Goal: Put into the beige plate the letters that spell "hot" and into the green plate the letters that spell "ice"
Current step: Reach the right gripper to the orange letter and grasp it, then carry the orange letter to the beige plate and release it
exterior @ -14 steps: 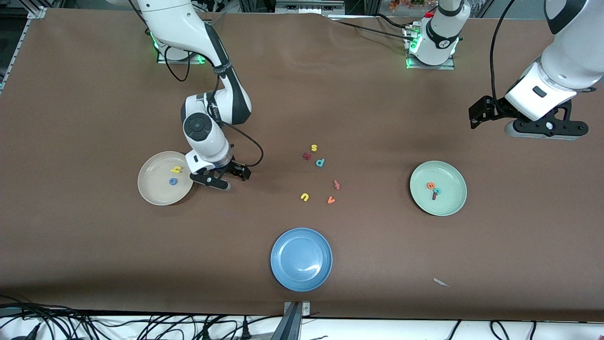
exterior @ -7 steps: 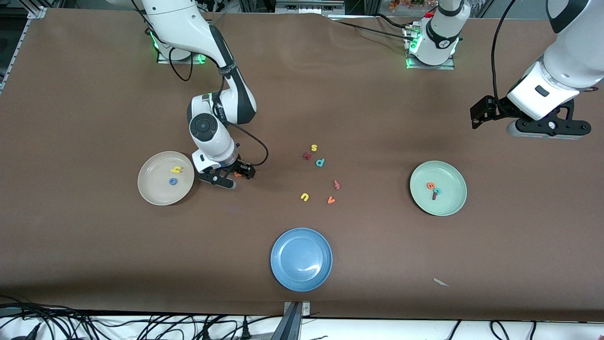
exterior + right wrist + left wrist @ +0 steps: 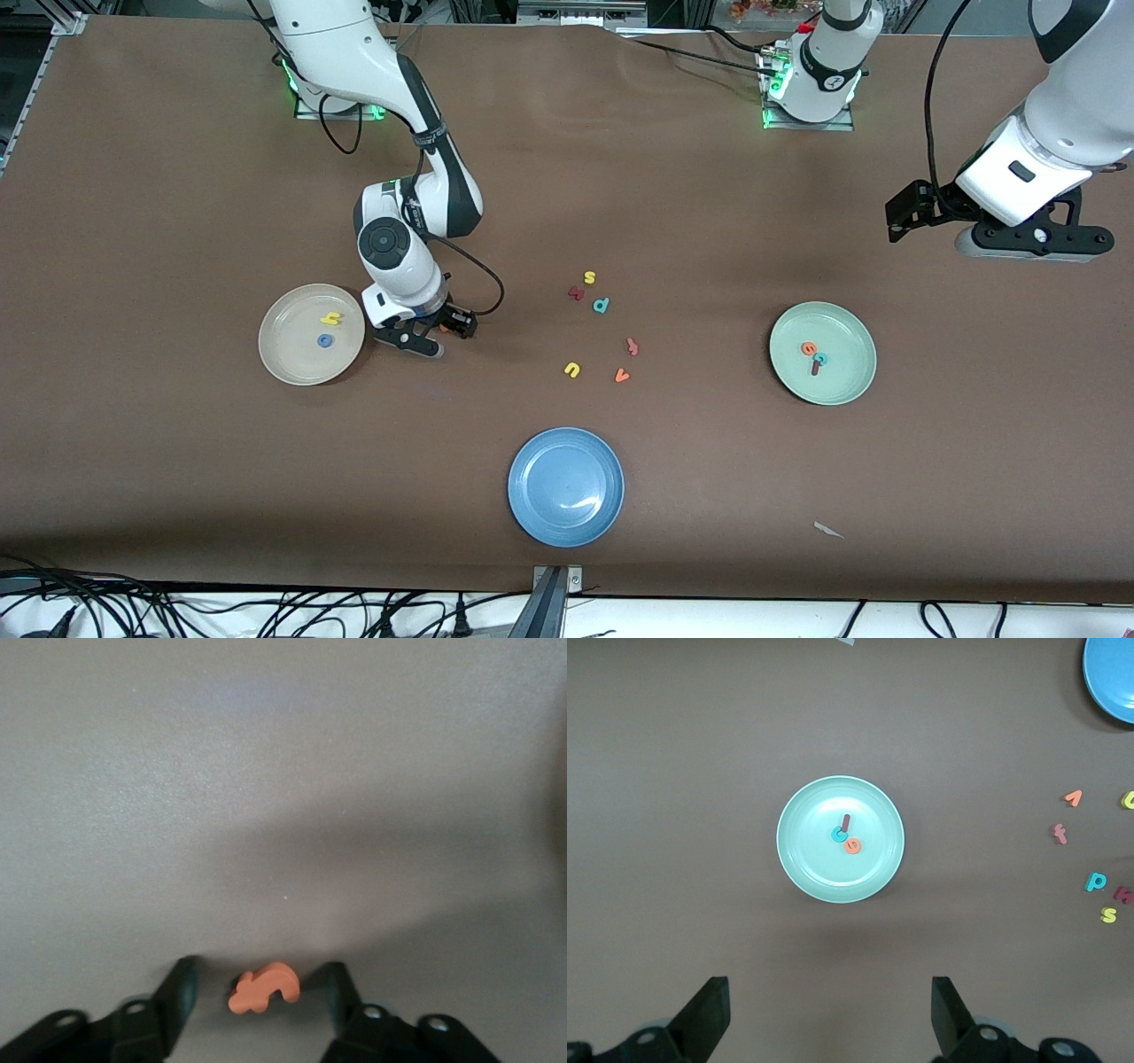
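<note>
The orange "t" [image 3: 264,987] lies on the table beside the beige plate [image 3: 292,359], toward the table's middle. My right gripper [image 3: 440,335] is down around it, open, one finger on each side and a small gap at both. In the beige plate lie the yellow "h" [image 3: 330,318] and the blue "o" [image 3: 325,340]. The green plate [image 3: 846,377] holds the orange "e" [image 3: 808,348], teal "c" [image 3: 820,358] and dark red "i" [image 3: 815,368]. My left gripper [image 3: 830,1010] hangs open and empty, high over the table at the left arm's end.
A blue plate [image 3: 532,470] sits near the front edge. Loose letters lie mid-table: yellow "s" [image 3: 589,277], teal "p" [image 3: 601,306], yellow "u" [image 3: 571,369], orange "v" [image 3: 622,376] and two dark red ones. A paper scrap [image 3: 828,530] lies near the front.
My right gripper has shifted from the beige plate's rim toward the table's middle and come down around the orange "t", its fingers narrowing. The left arm has barely drifted.
</note>
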`<action>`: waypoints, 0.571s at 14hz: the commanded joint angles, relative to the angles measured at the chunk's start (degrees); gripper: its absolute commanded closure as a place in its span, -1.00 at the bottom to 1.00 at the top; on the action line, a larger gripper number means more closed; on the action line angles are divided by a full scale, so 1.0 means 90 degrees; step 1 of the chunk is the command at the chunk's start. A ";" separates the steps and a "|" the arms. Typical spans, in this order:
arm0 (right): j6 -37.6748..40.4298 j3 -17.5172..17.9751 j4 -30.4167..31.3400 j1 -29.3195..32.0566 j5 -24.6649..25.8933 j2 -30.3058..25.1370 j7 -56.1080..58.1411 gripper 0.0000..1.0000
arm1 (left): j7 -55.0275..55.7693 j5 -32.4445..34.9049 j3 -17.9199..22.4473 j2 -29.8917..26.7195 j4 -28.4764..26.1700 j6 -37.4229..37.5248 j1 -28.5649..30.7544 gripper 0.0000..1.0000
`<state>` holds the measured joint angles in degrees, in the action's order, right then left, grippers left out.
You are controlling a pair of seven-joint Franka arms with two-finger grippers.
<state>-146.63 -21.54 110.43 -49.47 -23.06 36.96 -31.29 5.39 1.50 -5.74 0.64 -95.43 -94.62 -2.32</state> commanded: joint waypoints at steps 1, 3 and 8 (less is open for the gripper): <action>-0.0006 0.0039 -0.0122 0.0038 -0.0172 0.0093 0.0098 -0.16 | -0.0121 -0.0079 0.0013 -0.0032 0.0037 -0.0014 -0.0015 -1.00; 0.0004 0.0039 -0.0122 0.0038 -0.0172 0.0102 0.0127 -0.07 | -0.0121 -0.0069 0.0013 -0.0032 0.0047 -0.0004 -0.0054 -1.00; 0.0013 0.0098 -0.0093 0.0018 -0.0182 0.0102 0.0117 0.08 | -0.0111 -0.0069 -0.0007 -0.0032 0.0057 -0.0014 -0.0084 -1.00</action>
<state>-146.50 -21.58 110.28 -49.47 -23.07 36.93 -31.14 5.39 1.50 -6.09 0.64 -95.41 -94.62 -2.73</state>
